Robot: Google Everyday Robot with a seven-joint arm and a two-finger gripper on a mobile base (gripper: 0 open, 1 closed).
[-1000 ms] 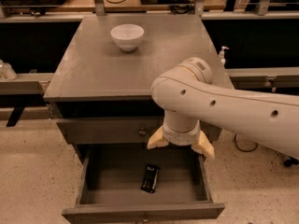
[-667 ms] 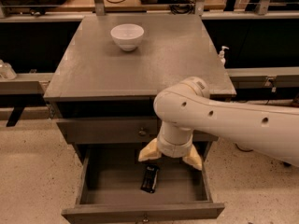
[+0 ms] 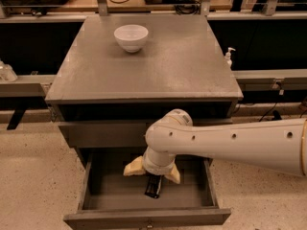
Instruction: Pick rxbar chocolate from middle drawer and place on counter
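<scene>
1. The counter (image 3: 144, 71) is a broad matte grey slab, lightly scuffed. It's the drop-off spot, and there's plenty of bare top in front of the bowl.
2. The arm (image 3: 240, 140) is smooth white, rounded casing. It slants in from the right, below the counter's edge, its wrist bent down into the cabinet.
3. The middle drawer (image 3: 110, 195) stands pulled out towards the camera. It's shallow, grey and flat-floored, so access from above is easy.
4. The white bowl (image 3: 131, 36) is glossy and round, and sits far back on the counter, well clear of the action.
5. The gripper (image 3: 152, 175) hangs low inside the drawer. Its pale yellowish fingers (image 3: 133, 167) are splayed apart and hold nothing, one on either side of the bar, which looks like a line-up for the grasp.
6. The rxbar chocolate (image 3: 153, 188) is thin, black and wrapped. It lies flat on the drawer floor, its far end hidden under the wrist.
</scene>
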